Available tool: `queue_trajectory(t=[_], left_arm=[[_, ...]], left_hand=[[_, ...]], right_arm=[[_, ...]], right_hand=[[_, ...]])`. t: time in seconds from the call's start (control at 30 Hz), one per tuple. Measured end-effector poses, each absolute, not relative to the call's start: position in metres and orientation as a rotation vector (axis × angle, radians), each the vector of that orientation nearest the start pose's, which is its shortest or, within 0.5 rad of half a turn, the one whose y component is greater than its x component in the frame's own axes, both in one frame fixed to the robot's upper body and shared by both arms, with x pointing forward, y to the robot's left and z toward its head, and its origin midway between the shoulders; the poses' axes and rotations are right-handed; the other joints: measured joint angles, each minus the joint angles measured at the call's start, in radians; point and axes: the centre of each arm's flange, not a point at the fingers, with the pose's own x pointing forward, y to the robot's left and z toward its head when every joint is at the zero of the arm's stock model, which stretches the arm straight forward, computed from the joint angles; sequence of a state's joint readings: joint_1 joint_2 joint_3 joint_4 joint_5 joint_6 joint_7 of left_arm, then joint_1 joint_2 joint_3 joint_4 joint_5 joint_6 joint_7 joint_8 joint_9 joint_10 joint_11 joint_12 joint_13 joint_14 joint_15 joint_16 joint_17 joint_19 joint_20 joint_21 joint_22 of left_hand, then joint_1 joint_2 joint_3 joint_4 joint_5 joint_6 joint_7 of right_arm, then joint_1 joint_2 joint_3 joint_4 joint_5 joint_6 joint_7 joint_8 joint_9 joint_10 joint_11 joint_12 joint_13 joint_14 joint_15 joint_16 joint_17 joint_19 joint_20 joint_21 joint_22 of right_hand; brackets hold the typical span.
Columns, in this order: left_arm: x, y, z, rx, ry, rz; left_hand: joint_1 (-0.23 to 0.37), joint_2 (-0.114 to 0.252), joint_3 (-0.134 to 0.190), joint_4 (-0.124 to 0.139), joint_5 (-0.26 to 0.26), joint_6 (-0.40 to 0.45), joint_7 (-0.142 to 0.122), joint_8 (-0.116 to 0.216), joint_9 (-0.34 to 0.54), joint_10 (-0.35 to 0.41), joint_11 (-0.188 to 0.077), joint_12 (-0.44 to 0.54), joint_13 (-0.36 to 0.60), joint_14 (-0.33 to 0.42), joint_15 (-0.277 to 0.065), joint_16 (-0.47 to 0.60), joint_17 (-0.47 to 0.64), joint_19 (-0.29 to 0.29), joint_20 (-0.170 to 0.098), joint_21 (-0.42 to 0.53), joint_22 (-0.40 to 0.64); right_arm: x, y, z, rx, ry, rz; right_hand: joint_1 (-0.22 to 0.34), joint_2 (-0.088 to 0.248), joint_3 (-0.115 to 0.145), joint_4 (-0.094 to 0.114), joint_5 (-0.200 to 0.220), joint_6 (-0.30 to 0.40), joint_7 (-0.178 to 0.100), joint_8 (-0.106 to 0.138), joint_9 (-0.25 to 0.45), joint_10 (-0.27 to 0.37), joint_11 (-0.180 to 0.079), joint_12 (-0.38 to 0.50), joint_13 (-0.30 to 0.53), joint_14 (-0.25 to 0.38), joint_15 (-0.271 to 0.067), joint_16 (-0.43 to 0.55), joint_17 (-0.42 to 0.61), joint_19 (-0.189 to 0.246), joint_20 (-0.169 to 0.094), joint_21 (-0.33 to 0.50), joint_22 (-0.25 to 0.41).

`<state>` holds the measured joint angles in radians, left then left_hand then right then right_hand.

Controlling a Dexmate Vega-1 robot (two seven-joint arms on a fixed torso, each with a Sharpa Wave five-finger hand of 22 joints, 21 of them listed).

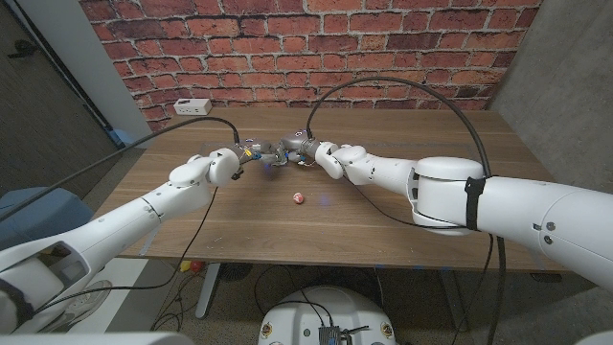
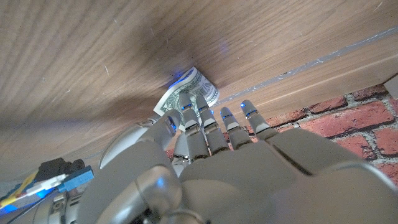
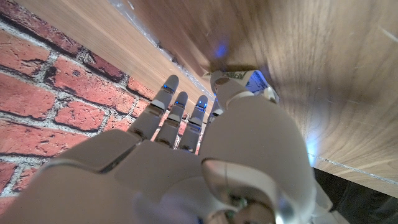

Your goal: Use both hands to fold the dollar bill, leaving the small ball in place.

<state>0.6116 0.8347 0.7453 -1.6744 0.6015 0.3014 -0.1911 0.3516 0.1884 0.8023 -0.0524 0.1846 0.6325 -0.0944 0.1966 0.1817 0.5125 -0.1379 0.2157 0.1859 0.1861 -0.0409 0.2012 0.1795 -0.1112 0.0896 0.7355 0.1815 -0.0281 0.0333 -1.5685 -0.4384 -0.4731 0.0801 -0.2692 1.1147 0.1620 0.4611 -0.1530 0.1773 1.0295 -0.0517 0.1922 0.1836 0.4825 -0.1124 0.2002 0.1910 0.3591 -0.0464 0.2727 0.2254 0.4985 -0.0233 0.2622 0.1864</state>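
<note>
Wooden counter (image 1: 383,230), brick wall behind its far edge. Item one: dollar bill (image 2: 188,95), lying toward the far half of the counter, left of the middle, between the two hands; in the left wrist view its free end shows bent and curled at the fingertips; in the right wrist view a strip of it (image 3: 239,74) shows at the thumb tip. Item two: small ball (image 1: 298,198), pink and white, loose on the counter just nearer the front edge than the two hands, apart from both and from the bill. Left hand (image 1: 251,153): reaches in from the left side to the bill, fingers (image 2: 203,118) stretched toward its near end, thumb drawn in beside them; the hand is part open, and whether it pinches the bill's end cannot be told, as the contact itself is hidden. Right hand (image 1: 290,150): reaches in from the right side, meeting the left hand over the bill, fingers extended, thumb tip on the bill; whether it actually grasps the bill cannot be told. Item three: white box (image 1: 193,106), on the far left corner of the counter against the wall, well apart from the rest.
</note>
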Motion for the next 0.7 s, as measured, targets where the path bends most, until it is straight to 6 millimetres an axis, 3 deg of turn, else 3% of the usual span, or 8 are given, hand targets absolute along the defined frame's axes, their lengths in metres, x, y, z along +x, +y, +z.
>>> queue_trajectory(t=[0.07,0.1,0.2,0.37,0.47,0.7], left_arm=[[0.639,0.252,0.022,1.643,-0.343,0.004],[0.635,0.236,0.02,1.672,-0.36,-0.018],[0.636,0.24,0.02,1.707,-0.319,0.003],[0.635,0.231,0.019,1.759,-0.282,0.008],[0.635,0.232,0.019,1.773,-0.259,0.016],[0.635,0.231,0.017,1.786,-0.23,0.019]], left_hand=[[-0.005,0.003,-0.006,0.011,0.0,0.004,0.004,0.0,0.0,0.004,0.004,0.0,0.0,0.0,0.0,0.0,0.004,-0.007,-0.004,-0.007,0.0],[-0.015,-0.002,-0.007,0.017,0.0,0.005,0.005,0.0,0.0,0.005,0.005,0.0,0.0,0.0,0.0,0.0,0.005,-0.007,-0.004,-0.008,0.0],[-0.036,-0.007,-0.014,0.037,0.0,0.007,0.007,0.0,0.002,0.008,0.008,0.0,0.0,0.0,0.0,0.0,0.008,-0.012,-0.001,-0.008,0.003],[-0.06,-0.015,-0.026,0.066,-0.004,0.005,0.017,-0.004,0.002,0.007,0.015,0.0,0.003,0.0,0.0,0.0,0.009,-0.023,0.001,-0.015,0.003],[-0.076,-0.021,-0.027,0.083,-0.004,-0.003,0.023,-0.012,0.002,0.0,0.021,-0.001,0.003,0.0,0.0,0.0,0.009,-0.023,0.002,-0.015,0.003],[-0.1,-0.026,-0.016,0.096,-0.004,-0.087,0.01,-0.027,-0.001,-0.07,0.019,-0.027,0.003,-0.013,0.005,-0.006,0.002,-0.023,0.001,-0.022,0.003]], right_arm=[[0.72,0.028,0.003,-1.883,-0.765,0.232],[0.717,0.031,0.004,-1.874,-0.81,0.238],[0.718,0.029,0.004,-1.873,-0.807,0.236],[0.714,0.03,0.004,-1.858,-0.856,0.244],[0.715,0.028,0.004,-1.855,-0.862,0.242],[0.714,0.026,0.006,-1.842,-0.877,0.24]], right_hand=[[0.0,0.0,0.0,0.0,0.0,0.002,0.002,0.0,0.0,0.0,0.0,0.0,0.0,0.0,0.0,0.0,0.0,0.0,0.0,0.0,0.0],[0.0,0.0,0.0,0.0,0.0,0.002,0.002,0.0,0.0,0.0,0.0,0.0,0.0,0.0,0.0,0.0,0.0,0.0,0.0,0.0,0.0],[0.0,0.0,0.0,0.0,0.0,0.002,0.002,0.0,0.0,0.0,0.0,0.0,0.0,0.0,0.0,0.0,0.0,0.0,0.0,0.0,0.0],[0.0,0.0,0.0,0.0,0.0,-0.001,0.0,0.0,0.0,0.0,0.0,0.0,0.0,0.0,0.0,0.0,0.005,0.0,0.0,0.0,0.0],[0.0,0.0,-0.003,0.003,0.0,-0.047,-0.005,-0.014,0.006,-0.003,0.003,0.0,0.0,0.002,0.002,-0.007,0.002,0.0,0.0,0.0,0.0],[-0.033,-0.017,-0.01,0.015,0.0,-0.135,-0.01,-0.024,0.001,-0.015,0.014,-0.005,0.0,0.005,0.005,-0.014,0.002,0.004,0.004,0.0,0.0]])
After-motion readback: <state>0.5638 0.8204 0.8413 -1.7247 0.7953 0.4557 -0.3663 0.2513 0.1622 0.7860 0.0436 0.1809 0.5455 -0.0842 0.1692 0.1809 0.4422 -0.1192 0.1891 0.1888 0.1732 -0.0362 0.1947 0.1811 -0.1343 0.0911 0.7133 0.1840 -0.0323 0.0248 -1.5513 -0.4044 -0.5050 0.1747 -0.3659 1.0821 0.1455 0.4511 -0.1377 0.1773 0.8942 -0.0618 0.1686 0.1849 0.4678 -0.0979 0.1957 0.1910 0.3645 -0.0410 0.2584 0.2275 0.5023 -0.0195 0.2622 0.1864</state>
